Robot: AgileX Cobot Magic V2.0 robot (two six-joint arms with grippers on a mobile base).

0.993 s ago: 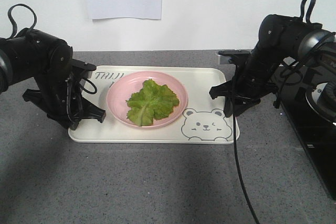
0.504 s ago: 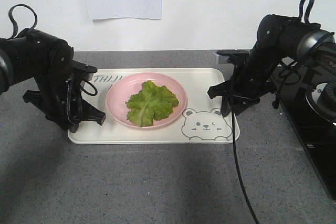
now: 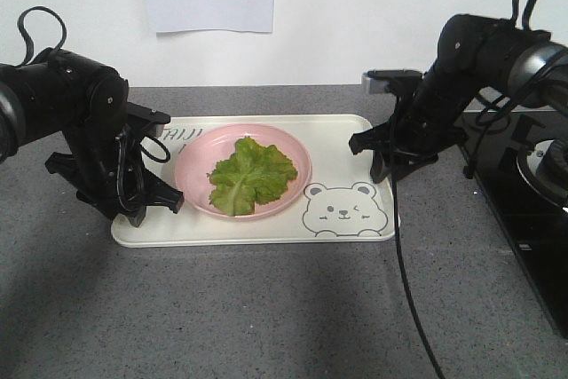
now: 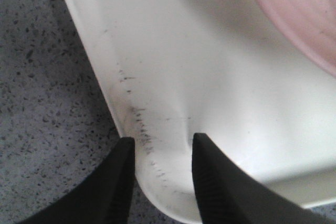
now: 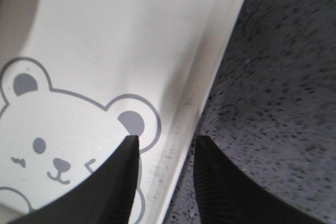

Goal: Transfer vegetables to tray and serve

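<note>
Lettuce is lying on the pink plate, which is sitting on our cream bear tray on the grey counter. We are straddling the tray's left rim with our open left claw, and our right claw is open over the right rim beside the bear face.

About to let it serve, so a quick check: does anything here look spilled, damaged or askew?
Nothing spilled: the lettuce sits on the pink plate on the tray. Only oddity: dark scuff marks on the tray rim between the left gripper fingers.
</note>
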